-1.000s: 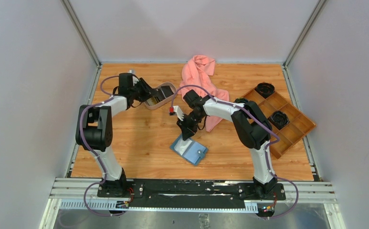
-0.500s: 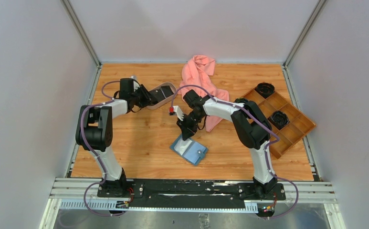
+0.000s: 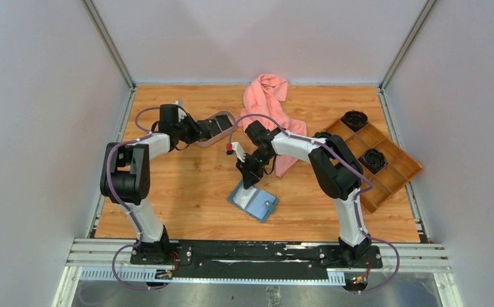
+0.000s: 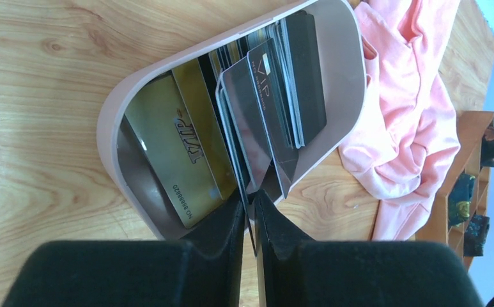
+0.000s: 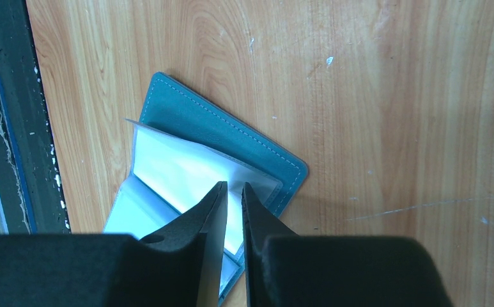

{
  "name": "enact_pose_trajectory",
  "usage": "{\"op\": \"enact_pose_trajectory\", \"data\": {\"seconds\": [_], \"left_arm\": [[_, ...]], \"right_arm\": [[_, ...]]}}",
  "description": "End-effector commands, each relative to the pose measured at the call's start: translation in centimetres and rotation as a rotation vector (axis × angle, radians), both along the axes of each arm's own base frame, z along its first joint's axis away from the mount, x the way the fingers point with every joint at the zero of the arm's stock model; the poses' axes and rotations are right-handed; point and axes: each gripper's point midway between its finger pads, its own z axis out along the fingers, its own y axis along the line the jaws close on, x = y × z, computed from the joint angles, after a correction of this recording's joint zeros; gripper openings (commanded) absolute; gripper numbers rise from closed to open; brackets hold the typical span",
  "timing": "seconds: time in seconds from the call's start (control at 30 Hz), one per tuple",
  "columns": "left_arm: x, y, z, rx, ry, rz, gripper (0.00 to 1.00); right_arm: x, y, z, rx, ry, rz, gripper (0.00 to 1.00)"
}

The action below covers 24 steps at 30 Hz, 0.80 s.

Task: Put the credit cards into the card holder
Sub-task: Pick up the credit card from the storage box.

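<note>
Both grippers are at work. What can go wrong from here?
1. The left gripper pinches just the corner of a dark card packed against neighbours in the oval tray; it may slip or drag a second card out.
2. The right gripper only rests on a thin clear sleeve of the card holder; it may slip and the pocket close.

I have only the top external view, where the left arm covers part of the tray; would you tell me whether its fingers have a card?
Observer: Yes; the left wrist view shows the left fingers pinched on the edge of a grey card standing in the tray.
Operator: Thank you. Is the wallet ready?
Observer: The right wrist view shows the right fingers slightly apart on a clear sleeve of the open wallet.
Operator: Are other cards left?
Observer: Several dark cards and a gold card are also in the tray.
</note>
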Motion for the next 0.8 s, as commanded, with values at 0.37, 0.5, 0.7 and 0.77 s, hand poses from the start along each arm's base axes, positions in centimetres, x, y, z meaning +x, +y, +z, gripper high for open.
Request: {"op": "enact_pose_trajectory", "data": {"seconds": [0.37,0.5,0.7,0.77], "left_arm": [[-2.3,0.7,2.0,0.027,-0.013,-0.002,0.11],[-3.3,0.8,2.2,0.030,-0.014,-0.009,0.10],[-6.8,1.6,4.0,0.107,-0.038,-0.041,0.07],[-8.3,1.9,4.5,0.137,-0.053,-0.055,0.07]], "right_arm": [[-1.5,-1.2,-2.9,-0.106,0.045,0.020,0.19],[-1.4,-1.3,-2.9,-0.108,0.041,0.020,0.19],[-1.6,-1.3,-2.8,-0.107,0.045,0.022,0.19],[-1.6,-1.2,-2.8,-0.107,0.047,0.023,0.19]]}}
